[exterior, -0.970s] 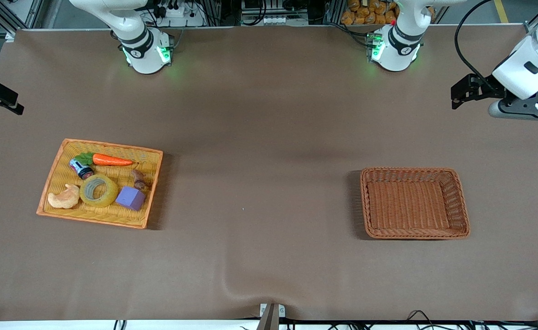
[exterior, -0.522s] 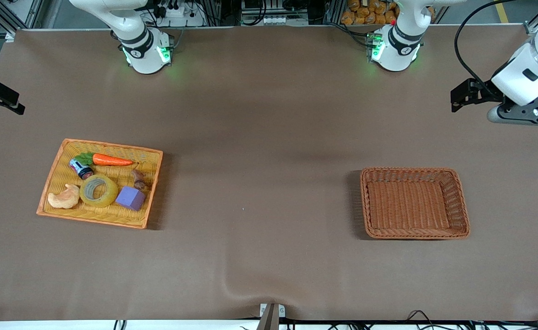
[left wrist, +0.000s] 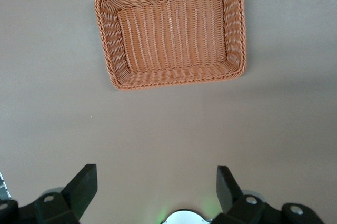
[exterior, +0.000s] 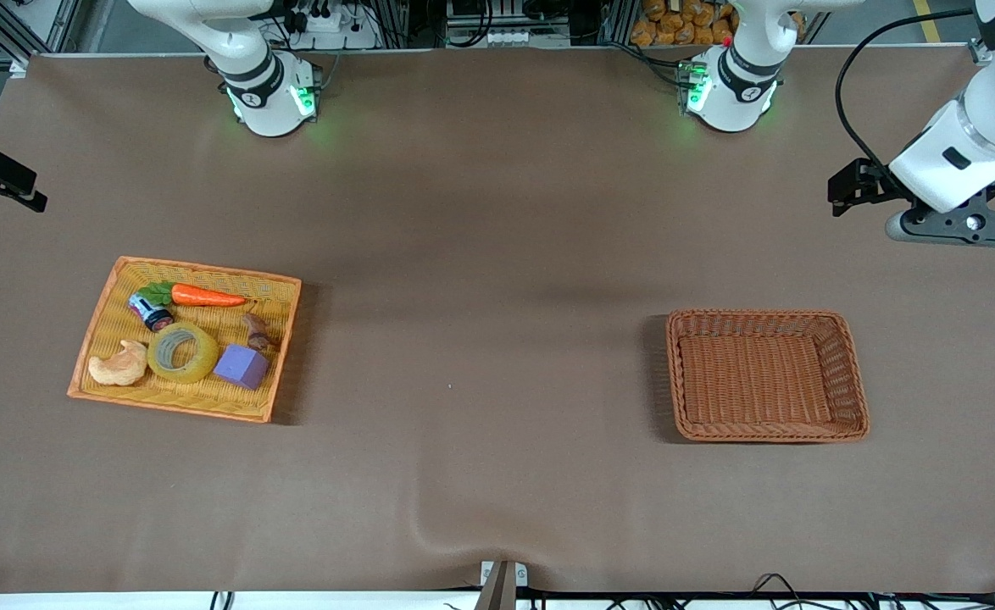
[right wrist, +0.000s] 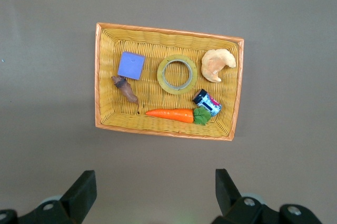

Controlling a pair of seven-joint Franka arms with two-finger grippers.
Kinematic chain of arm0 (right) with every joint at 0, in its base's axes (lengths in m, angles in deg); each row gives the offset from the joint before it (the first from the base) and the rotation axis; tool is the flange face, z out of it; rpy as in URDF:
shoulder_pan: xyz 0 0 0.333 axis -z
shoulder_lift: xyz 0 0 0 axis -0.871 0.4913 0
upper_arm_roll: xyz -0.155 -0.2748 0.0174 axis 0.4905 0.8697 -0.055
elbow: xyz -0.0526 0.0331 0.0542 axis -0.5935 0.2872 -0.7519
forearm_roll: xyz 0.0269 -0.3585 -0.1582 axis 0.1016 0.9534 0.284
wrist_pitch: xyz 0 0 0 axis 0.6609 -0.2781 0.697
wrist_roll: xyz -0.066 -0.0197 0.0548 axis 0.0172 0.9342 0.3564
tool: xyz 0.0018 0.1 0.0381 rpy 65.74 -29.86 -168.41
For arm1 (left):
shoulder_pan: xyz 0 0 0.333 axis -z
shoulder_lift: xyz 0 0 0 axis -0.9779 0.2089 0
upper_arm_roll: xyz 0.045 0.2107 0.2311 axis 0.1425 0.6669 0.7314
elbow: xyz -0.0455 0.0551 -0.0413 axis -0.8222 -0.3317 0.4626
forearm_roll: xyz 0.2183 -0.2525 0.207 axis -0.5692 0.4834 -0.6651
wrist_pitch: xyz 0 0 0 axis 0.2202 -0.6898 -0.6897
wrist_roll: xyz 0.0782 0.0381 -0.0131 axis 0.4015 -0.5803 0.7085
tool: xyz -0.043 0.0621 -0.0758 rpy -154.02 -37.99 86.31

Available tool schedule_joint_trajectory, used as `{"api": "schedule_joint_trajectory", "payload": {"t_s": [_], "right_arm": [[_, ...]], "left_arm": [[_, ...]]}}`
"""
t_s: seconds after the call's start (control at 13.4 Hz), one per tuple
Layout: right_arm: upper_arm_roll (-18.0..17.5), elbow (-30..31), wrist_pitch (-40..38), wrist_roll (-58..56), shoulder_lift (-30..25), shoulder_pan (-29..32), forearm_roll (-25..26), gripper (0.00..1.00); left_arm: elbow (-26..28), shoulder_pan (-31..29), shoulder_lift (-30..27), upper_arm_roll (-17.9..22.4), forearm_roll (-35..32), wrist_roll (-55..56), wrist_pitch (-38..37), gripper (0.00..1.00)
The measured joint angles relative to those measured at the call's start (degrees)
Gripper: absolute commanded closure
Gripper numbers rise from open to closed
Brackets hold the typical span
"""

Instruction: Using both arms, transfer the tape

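Observation:
The tape point(exterior: 182, 352) is a yellow translucent ring with a grey core. It lies flat in the yellow tray point(exterior: 201, 269) between a croissant-like piece and a purple block. It also shows in the right wrist view point(right wrist: 177, 74). My right gripper point(right wrist: 155, 195) is open and empty, high above the table beside the tray point(right wrist: 168, 30). My left gripper point(left wrist: 156, 195) is open and empty, high above the table beside the brown wicker basket point(left wrist: 171, 84). The left arm's wrist point(exterior: 951, 165) is at the left arm's end of the table.
The tray also holds a carrot point(exterior: 207, 296), a small can point(exterior: 151, 312), a brown figure point(exterior: 257, 331), a purple block point(exterior: 241, 366) and a pale orange croissant-like piece point(exterior: 119, 364). The brown basket point(exterior: 672, 373) has nothing in it. The brown cloth has a wrinkle point(exterior: 430, 529) by the front edge.
The left arm's hand has shifted a little toward the basket. The tape and the other things in the tray have not moved.

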Motion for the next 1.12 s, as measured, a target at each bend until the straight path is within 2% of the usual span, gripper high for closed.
{"api": "schedule_joint_trajectory", "payload": {"t_s": [0.3,0.67,1.12], "right_arm": [[-0.08,1.94,2.11,0.00,-0.01,-0.49,-0.01,0.00],[-0.14,14.94,14.22,-3.34,0.10,-2.39,-0.02,0.00],[-0.31,37.48,44.00,-18.13,1.39,-4.36,-0.02,0.00]], "left_arm": [[0.00,-0.43,0.07,0.34,0.00,0.00,0.00,0.00],[0.13,-1.57,4.94,0.77,-0.01,0.00,3.79,0.00],[0.45,-1.05,14.14,0.40,3.69,2.07,12.09,0.00]]}}
